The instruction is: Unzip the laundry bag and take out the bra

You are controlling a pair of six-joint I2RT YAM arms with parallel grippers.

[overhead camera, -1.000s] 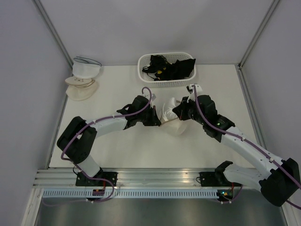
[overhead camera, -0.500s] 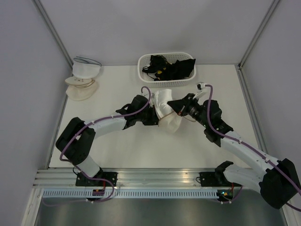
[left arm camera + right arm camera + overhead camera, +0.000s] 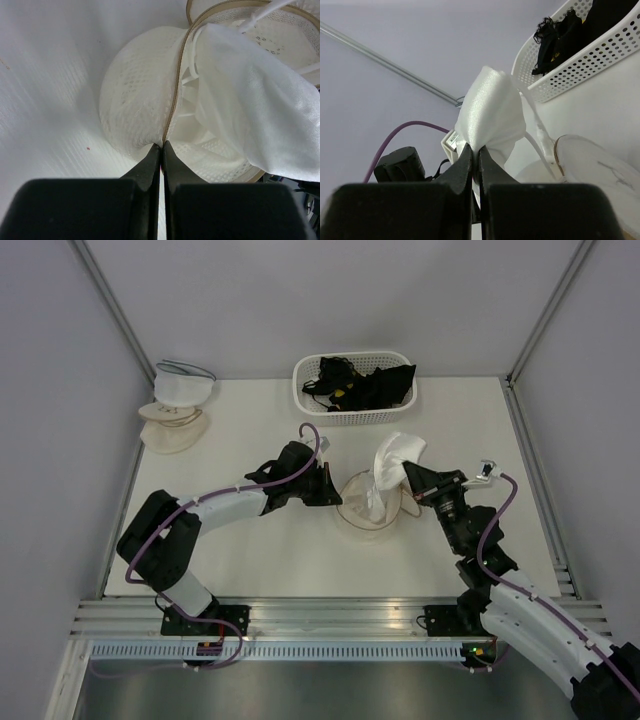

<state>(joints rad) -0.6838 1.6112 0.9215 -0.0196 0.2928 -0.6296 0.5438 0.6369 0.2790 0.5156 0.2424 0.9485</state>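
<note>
The left tool is pinched shut on the edge of the bag. Its two tips press together over the tan tape where the mesh folds in, low in the middle of the left wrist view. The bag sits on the bench near the centre of the overhead frame, with its mouth gaping. The right tool is closed as well, clamped on a bunch of the bra, which it holds up just above and to the right of the bag. From those tips the white cloth hangs down into the open mouth, so its lower part lies inside the mesh. In the right wrist view the cloth bulges above the shut tips in mid-frame, and a thin strap trails down to the right. At the top centre of the overhead frame stands a white basket with black clothes in it. At the upper left, two dome pouches lie stacked by the wall.
</note>
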